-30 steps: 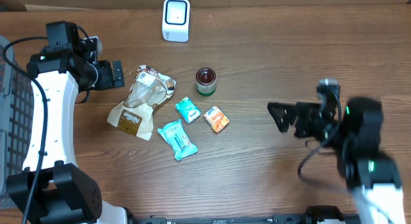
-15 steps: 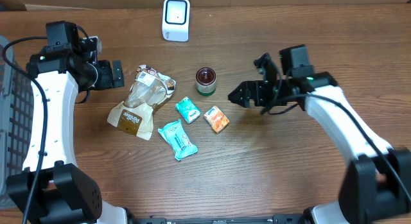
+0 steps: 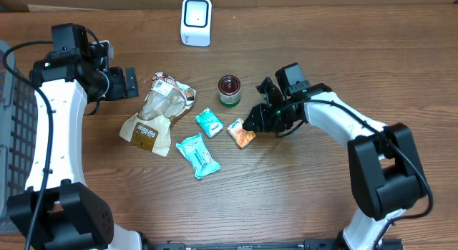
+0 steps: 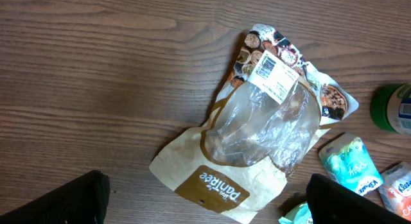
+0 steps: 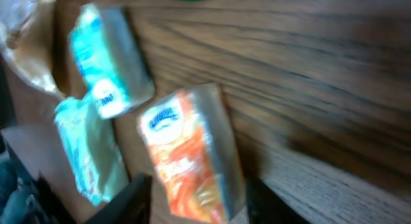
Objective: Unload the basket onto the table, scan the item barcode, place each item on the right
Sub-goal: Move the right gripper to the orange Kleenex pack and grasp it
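Wood table (image 3: 300, 200); we list, nearest first.
- Long teal packet (image 3: 198, 155), flat.
- Orange packet (image 3: 242, 134), the piece for scanning, flat on the table just right of the teal ones. The right gripper (image 3: 252, 124) is low over it with a finger on either side and jaws part-way apart. The view is blurred, so we cannot tell whether they grip.
- Small teal packet (image 3: 209, 122).
- Brown windowed bag (image 3: 156, 115).
- Green-lidded jar (image 3: 229, 91), upside down.
- Left gripper (image 3: 127, 84), jaws wide, holding nothing, beside the bag.
- White scanner (image 3: 196, 21), at the far edge.
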